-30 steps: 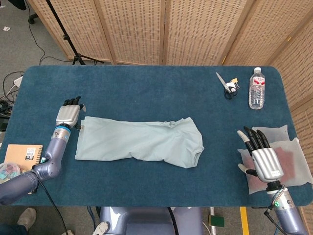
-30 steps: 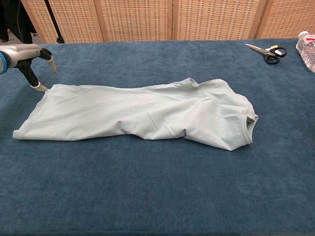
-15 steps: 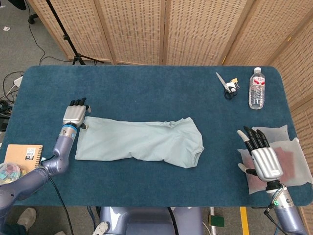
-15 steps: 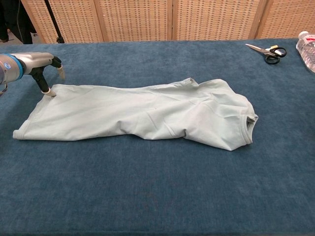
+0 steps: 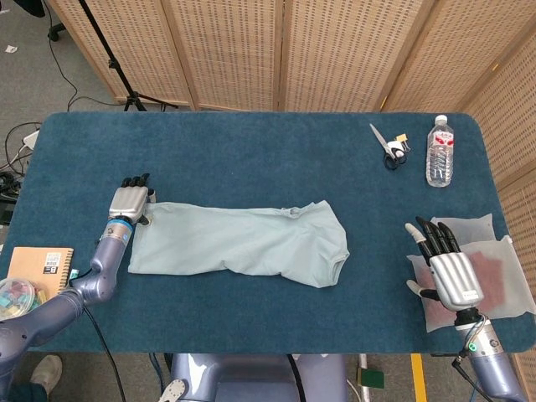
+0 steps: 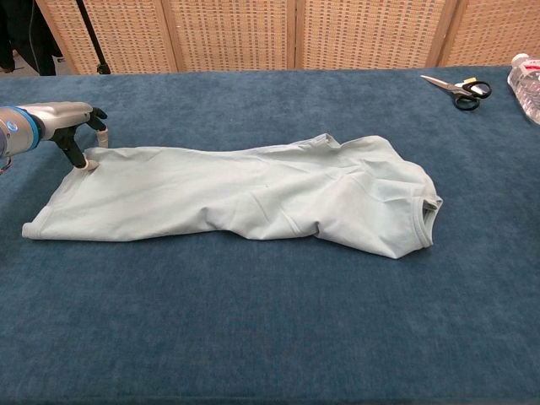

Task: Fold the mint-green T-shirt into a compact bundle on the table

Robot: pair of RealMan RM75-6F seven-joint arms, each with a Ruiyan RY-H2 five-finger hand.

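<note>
The mint-green T-shirt [image 5: 239, 244] lies flat on the blue table [image 5: 251, 159], folded lengthwise into a long strip that runs left to right across the middle of the surface. Its collar end points toward my right side; its hem end points toward my left.

My left hand [image 5: 130, 201] sits at the far-left corner of the hem end. In the chest view, one fingertip [image 6: 83, 164] points down and touches the cloth at that corner, while a second fingertip stands just above and behind it, apart from the first. No cloth is pinched or lifted between them. The remaining fingers are hidden behind the palm in this view; from the head view they extend forward past the shirt edge onto bare table.

My right hand [image 5: 444, 264] is well apart from the shirt, near the right edge of the table. It holds nothing; its fingers are spread and extended. It hovers over or rests on a translucent bag [image 5: 481, 276]; I cannot tell which.

Scissors [image 5: 389, 146] and a water bottle [image 5: 440, 151] lie at the far right corner. A notebook [image 5: 40, 266] sits at the left edge.
</note>
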